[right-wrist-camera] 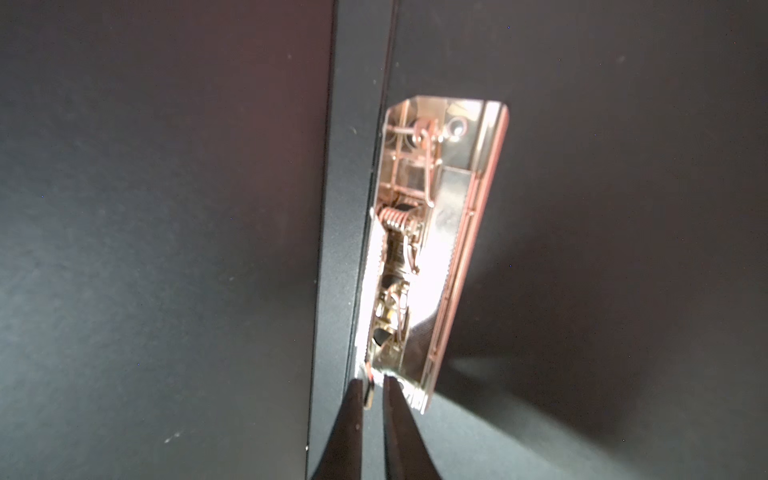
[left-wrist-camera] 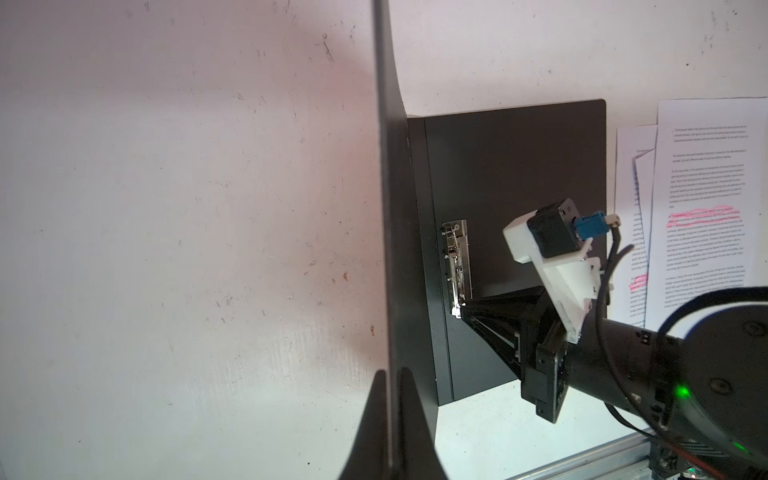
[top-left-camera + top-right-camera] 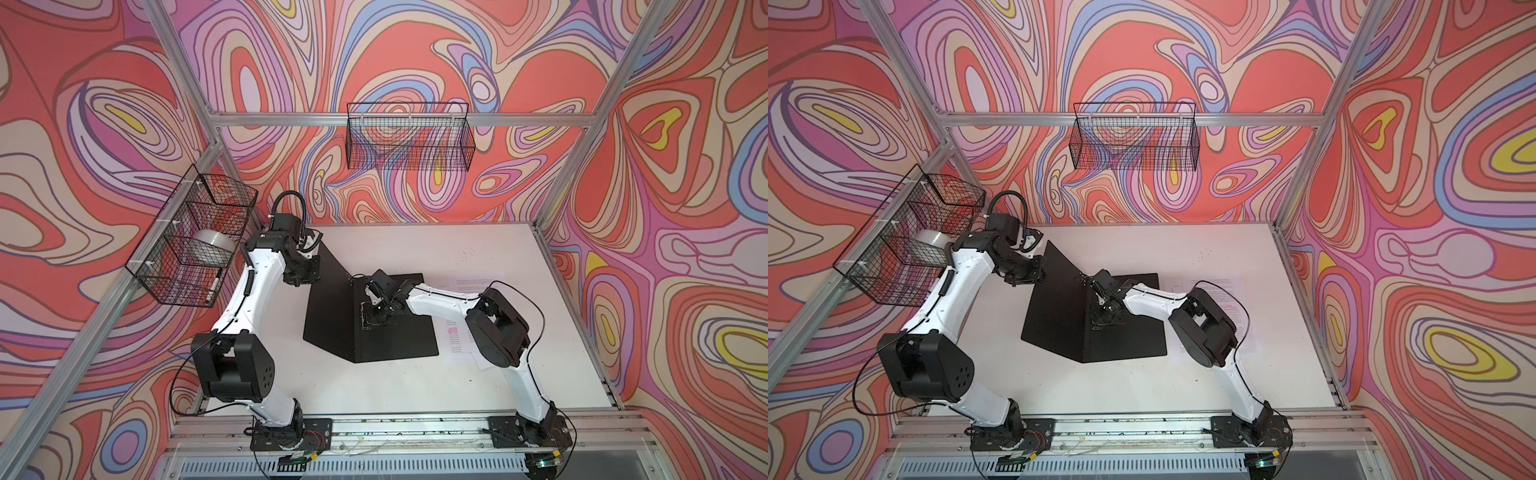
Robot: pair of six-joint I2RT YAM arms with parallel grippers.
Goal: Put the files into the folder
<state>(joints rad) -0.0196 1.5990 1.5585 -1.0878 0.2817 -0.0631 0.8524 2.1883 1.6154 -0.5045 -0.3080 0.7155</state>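
Standing here, I see the left end effector [image 2: 390,376] pressed together on the free edge of the folder's [image 3: 399,345] cover [image 3: 328,307]. It holds that black flap up on edge while the other half lies flat on the desk [image 3: 374,386]. Past its tips, across the spine, the metal clip [image 1: 419,257] sits on the flat half. The right end effector [image 1: 372,382] has its tips nearly together, nipping a small tab at the clip's nearest end. Behind the right end effector, out by its elbow, the files [image 2: 702,187] lie loose on the desk just beside the folder, not in it.

The step, I'd say, is opening the clip. To do it well, the right should lift the tab away from the board rather than drag it along the spine, since the pinch looks shallow and could slip. The left wants a steady hold so the cover does not drop onto the work.

The clip's long axis runs along the spine, straight away from the right tips. The sheets lie fanned, long sides roughly parallel to that spine, print up.
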